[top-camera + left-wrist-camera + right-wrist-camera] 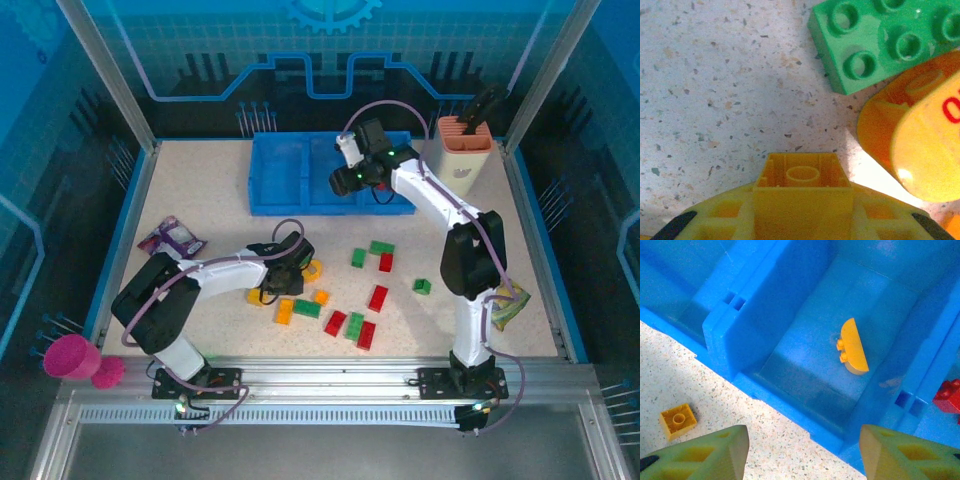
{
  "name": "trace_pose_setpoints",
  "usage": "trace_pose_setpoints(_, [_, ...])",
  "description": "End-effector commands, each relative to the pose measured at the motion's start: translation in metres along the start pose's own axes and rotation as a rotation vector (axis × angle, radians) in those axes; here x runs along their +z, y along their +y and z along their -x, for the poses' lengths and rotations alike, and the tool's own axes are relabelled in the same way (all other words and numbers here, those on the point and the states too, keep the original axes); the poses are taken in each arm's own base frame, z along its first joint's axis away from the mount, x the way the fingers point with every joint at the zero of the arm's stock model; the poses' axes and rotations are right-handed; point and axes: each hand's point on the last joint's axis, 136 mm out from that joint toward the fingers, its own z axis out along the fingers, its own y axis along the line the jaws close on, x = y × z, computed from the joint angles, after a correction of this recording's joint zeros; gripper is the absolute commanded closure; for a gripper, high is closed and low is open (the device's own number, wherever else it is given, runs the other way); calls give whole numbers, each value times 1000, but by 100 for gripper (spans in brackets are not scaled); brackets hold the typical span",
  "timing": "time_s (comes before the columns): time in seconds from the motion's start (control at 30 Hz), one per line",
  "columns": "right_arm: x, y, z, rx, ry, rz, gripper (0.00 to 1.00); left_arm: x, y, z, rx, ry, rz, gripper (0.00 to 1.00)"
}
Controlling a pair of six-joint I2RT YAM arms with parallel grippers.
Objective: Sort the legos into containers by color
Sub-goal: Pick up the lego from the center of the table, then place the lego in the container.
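At lower centre-left of the overhead view the left pincer (300, 262) grips a yellow brick (802, 175) on the counter (200, 200), evidently for sorting, while the right pincer (802, 450) hangs open over the blue bin compartment (805, 370) holding a yellow curved brick (853, 347).

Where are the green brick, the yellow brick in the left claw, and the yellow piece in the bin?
green brick (885, 40), left wrist view, studded top.
yellow brick (802, 175), left wrist view, hollow underside.
yellow piece (854, 347), right wrist view, broad face.
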Motion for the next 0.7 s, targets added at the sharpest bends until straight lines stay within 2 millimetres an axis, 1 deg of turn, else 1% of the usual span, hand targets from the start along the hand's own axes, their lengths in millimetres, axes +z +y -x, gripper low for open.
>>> trace_pose_setpoints(0.0, [-21, -6, 5, 11, -33, -28, 39, -4, -8, 4, 19, -11, -27, 76])
trace_pose_setpoints(0.07, [-25, -8, 0, 21, -29, -35, 39, -20, -13, 15, 47, -45, -34, 79])
trace_pose_setpoints(0.13, [-30, -10, -9, 38, -21, -40, 38, -40, -21, 33, 85, -89, -47, 81])
trace_pose_setpoints(0.2, [-38, -12, -19, 58, -16, -52, 38, -65, -32, 56, 129, -146, -68, 82])
trace_pose_setpoints(0.27, [-47, -14, -31, 83, -9, -70, 38, -85, -41, 80, 161, -206, -85, 82])
trace_pose_setpoints(0.3, [-51, -15, -39, 102, -6, -75, 38, -94, -46, 95, 170, -253, -90, 82])
trace_pose_setpoints(0.33, [-57, -14, -43, 118, -14, -75, 38, -98, -50, 109, 173, -292, -106, 82])
trace_pose_setpoints(0.4, [-65, -11, -55, 152, -26, -60, 37, -105, -62, 147, 161, -357, -157, 83])
trace_pose_setpoints(0.5, [-74, -9, -71, 176, -22, -55, 37, -107, -82, 200, 157, -438, -219, 84])
trace_pose_setpoints(0.6, [-81, -2, -84, 198, -14, -41, 37, -96, -96, 242, 148, -483, -237, 85])
trace_pose_setpoints(0.67, [-85, 5, -90, 202, -16, -24, 37, -84, -103, 261, 139, -489, -248, 85])
